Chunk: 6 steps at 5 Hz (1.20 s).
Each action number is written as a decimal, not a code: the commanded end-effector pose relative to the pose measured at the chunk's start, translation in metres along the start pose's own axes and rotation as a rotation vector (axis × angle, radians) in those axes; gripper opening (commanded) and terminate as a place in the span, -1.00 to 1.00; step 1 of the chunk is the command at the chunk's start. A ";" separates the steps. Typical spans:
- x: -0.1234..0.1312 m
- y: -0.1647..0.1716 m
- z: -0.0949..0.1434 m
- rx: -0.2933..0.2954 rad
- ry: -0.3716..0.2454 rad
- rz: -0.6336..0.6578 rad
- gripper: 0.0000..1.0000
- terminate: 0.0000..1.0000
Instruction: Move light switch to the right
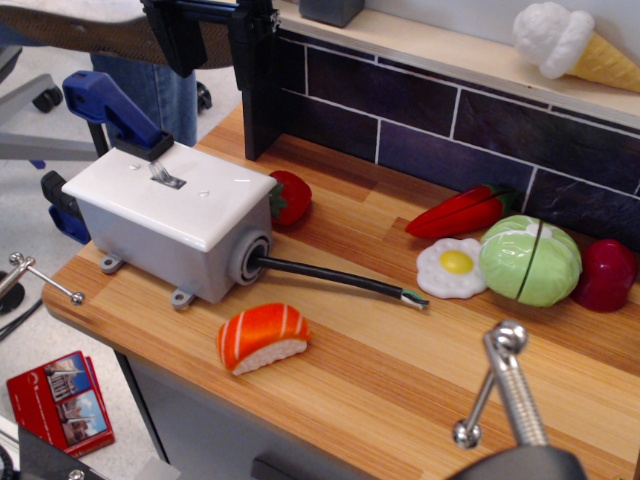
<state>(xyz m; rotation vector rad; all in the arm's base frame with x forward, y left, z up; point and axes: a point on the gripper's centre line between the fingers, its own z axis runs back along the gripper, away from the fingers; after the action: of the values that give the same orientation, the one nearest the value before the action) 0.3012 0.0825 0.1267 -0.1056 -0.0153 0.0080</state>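
The light switch (165, 176) is a small silvery toggle lever in a glossy white plate (200, 195) on top of a grey box (160, 245) at the left end of the wooden counter. The lever leans toward the plate's left-back end, close to the blue clamp handle (112, 112). A black cable (335, 279) runs from the box's right side across the counter. The gripper shows in this view.
An orange sushi toy (262, 338) lies in front of the box and a strawberry (291, 197) behind it. A red pepper (462, 212), fried egg (451, 267), green cabbage (530, 260) and red fruit (606, 274) sit by the dark tiled wall. The open black gripper hangs at the back left. Metal clamp screws (512, 385) stick up at the front edge.
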 end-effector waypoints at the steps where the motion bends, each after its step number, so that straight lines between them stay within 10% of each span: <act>1: 0.000 0.000 0.000 0.000 0.000 0.000 1.00 -1.00; 6: -0.055 0.035 -0.030 0.073 0.001 -0.051 1.00 -1.00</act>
<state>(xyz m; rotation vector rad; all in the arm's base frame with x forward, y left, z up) 0.2442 0.1106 0.0817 -0.0470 0.0089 -0.0198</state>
